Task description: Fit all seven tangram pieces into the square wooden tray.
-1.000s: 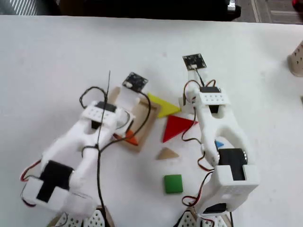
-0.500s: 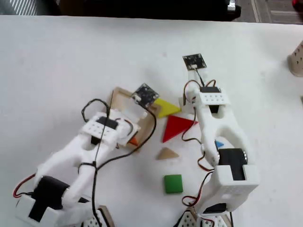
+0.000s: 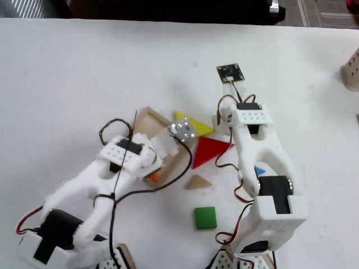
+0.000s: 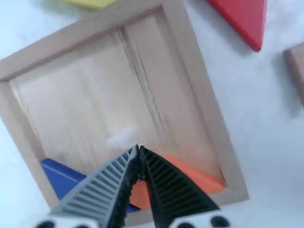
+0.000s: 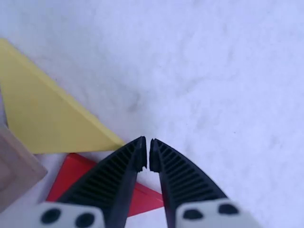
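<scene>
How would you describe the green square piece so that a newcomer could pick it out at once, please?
On the white table, look beside the right arm's white base, toward the left arm. The green square piece lies there, apart from the small tan triangle beyond it. It is the only green piece, and its neighbours are triangles.

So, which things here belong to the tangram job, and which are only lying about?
Job: tray, orange piece, blue piece in tray, blue piece by right arm, yellow triangle, red triangle, tan triangle, green square.
Lying about: beige object at the table's right edge.
</scene>
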Tool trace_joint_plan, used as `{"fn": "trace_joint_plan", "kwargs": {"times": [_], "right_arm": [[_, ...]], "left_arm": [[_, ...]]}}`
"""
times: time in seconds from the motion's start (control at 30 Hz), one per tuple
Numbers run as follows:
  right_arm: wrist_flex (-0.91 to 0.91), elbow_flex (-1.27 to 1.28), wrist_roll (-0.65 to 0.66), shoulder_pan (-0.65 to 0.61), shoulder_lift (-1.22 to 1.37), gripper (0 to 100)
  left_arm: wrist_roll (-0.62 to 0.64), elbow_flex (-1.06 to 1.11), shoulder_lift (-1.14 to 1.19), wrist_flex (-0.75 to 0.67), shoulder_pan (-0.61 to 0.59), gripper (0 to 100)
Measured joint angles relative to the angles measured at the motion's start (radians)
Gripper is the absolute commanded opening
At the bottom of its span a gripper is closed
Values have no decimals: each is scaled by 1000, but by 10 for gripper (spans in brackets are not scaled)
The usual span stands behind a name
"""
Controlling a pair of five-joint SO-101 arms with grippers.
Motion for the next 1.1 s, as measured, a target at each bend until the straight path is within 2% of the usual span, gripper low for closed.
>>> {"fn": "trace_joint_plan", "kwargs": {"times": [0.27,0.73,0.93,1.1], "right_arm": [[0,0,0,0,0,17],[0,0,0,0,0,17],[0,0,0,0,0,17],[0,0,0,0,0,17]], "left_arm": [[87,2,0,-64,-35,24],[109,3,0,-95,-52,23],[196,61,0,-157,46,23],[212,152,-78,-157,118,23]]}}
